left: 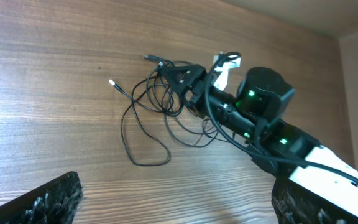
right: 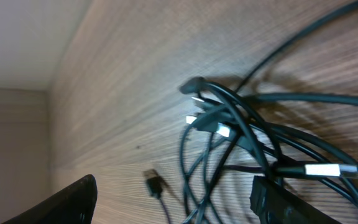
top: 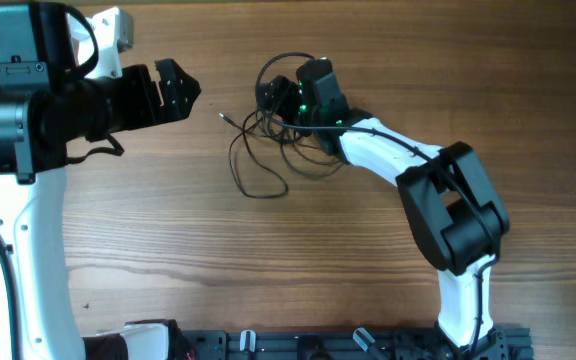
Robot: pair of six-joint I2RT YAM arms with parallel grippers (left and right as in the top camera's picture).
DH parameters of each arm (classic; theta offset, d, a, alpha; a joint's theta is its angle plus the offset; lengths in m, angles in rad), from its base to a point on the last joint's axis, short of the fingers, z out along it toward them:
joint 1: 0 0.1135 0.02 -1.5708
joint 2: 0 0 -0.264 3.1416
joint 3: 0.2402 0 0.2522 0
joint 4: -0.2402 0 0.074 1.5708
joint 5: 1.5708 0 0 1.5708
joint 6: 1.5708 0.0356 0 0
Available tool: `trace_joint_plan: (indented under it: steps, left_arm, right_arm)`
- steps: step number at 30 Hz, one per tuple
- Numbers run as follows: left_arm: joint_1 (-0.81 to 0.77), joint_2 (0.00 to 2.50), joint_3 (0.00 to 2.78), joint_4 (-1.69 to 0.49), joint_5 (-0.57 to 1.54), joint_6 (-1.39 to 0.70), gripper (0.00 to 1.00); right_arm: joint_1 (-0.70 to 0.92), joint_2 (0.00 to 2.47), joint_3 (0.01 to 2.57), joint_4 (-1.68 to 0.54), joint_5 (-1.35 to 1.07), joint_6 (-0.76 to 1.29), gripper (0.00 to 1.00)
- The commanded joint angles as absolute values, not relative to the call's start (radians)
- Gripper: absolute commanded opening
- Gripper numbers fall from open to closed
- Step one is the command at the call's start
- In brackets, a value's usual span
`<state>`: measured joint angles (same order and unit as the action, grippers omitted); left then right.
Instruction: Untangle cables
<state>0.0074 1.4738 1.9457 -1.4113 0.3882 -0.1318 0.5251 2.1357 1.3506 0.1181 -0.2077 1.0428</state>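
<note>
The wooden table [top: 368, 290] is bare apart from my arms and the work. My right arm [top: 448, 200] reaches in across the middle. My left gripper [top: 180, 90] hangs well apart to the left, its jaws spread wide and empty. My right gripper [top: 276, 100] sits down at the top of the cables [top: 268, 150], with its fingers [right: 67, 205] apart on either side of the knot. I can't see any strand pinched.

The cables lie mid-table in one loose tangle, with a loop trailing toward me. One plug tip [top: 223, 116] pokes out on the left.

I think the step in hand is taking hold of a single strand. To do it well I should close on one wire only, near the knot. My left gripper can then take the free plug end and draw it away slowly, keeping low so the loops slide instead of cinching.
</note>
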Motion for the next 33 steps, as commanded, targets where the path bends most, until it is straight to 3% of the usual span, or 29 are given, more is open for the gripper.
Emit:
trace_joint_plan:
  steps: [1,5,6,7,8,13,20,22,27,30,33]
  left_arm:
    - [0.002,1.475,1.950,-1.423,0.392,-0.108,0.99]
    - [0.002,1.475,1.950,-1.437,0.368,-0.108,0.99]
    - [0.002,1.475,1.950,-1.442,0.353,-0.108,0.99]
    - [0.002,1.475,1.950,-1.447,0.346,-0.107,0.99]
    - [0.002,1.475,1.949,-1.456,0.344,-0.107,0.99]
    - [0.002,1.475,1.948,-1.433,0.317,-0.108,1.00]
    - [0.002,1.530,1.948,-1.390,0.326,-0.108,1.00]
    - [0.002,1.589,1.948,-1.381,0.402,-0.100,1.00]
    - [-0.001,1.717,1.948,-1.391,0.764,0.154,1.00]
    - [-0.043,1.811,1.948,-1.401,0.833,0.256,1.00]
    - [-0.112,1.903,1.948,-1.399,0.836,0.174,1.00]
  right_arm:
    - [0.551,2.189,1.366,0.161,-0.176,1.023,0.79]
    - [0.560,2.190,1.366,0.172,-0.155,1.020,0.67]
    - [0.560,2.190,1.366,0.171,-0.154,1.018,0.51]
    - [0.560,2.190,1.366,0.171,-0.159,1.013,0.17]
    - [0.560,2.190,1.366,0.172,-0.170,1.012,0.04]
    - [0.539,2.078,1.378,0.135,-0.242,0.989,0.04]
    - [0.506,1.641,1.378,-0.192,-0.093,0.671,0.05]
    - [0.506,1.519,1.378,-0.279,-0.044,0.590,0.04]
    - [0.500,1.405,1.378,-0.369,-0.041,0.551,0.04]
    - [0.498,1.372,1.378,-0.399,-0.041,0.549,0.04]
    - [0.496,1.363,1.378,-0.413,-0.041,0.545,0.04]
